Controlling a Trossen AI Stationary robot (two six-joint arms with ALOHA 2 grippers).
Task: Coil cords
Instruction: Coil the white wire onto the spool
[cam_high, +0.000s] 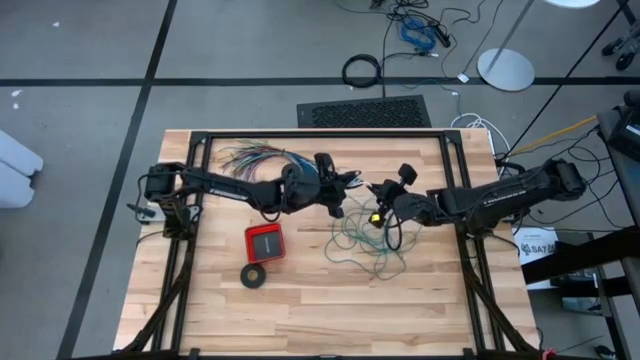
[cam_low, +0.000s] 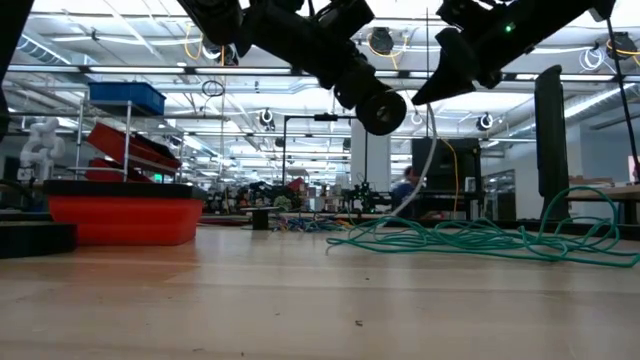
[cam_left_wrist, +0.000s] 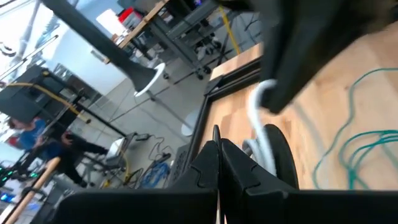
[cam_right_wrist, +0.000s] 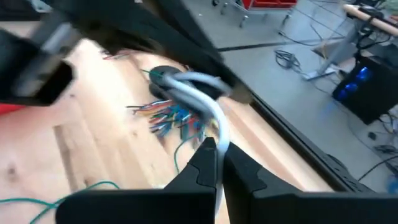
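Both grippers meet above the table's middle. My left gripper (cam_high: 352, 181) and my right gripper (cam_high: 377, 192) are both shut, fingertips close together. Between them a thin white cord (cam_right_wrist: 205, 93) arcs through the air. In the left wrist view the cord (cam_left_wrist: 258, 118) sits just beside the left fingers. The teal-green wire (cam_high: 365, 245) lies as a loose tangle on the wood below and nearer than the grippers, untouched. My left gripper is shut beside the white cord. Its own fingers hide where they meet the cord. The cord is lifted clear of the table. My right gripper pinches the white cord (cam_right_wrist: 216, 138) between its two fingertips, roughly level from the table's right. The cord rises from the tips and curves away toward the left gripper, clear of the table.
A fanned bundle of many-coloured wires (cam_high: 255, 157) lies at the far left of the table. A red box (cam_high: 265, 242) and a black tape ring (cam_high: 254, 275) sit nearer, left of the teal tangle. A black frame rail (cam_high: 320, 133) runs along the table's far edge.
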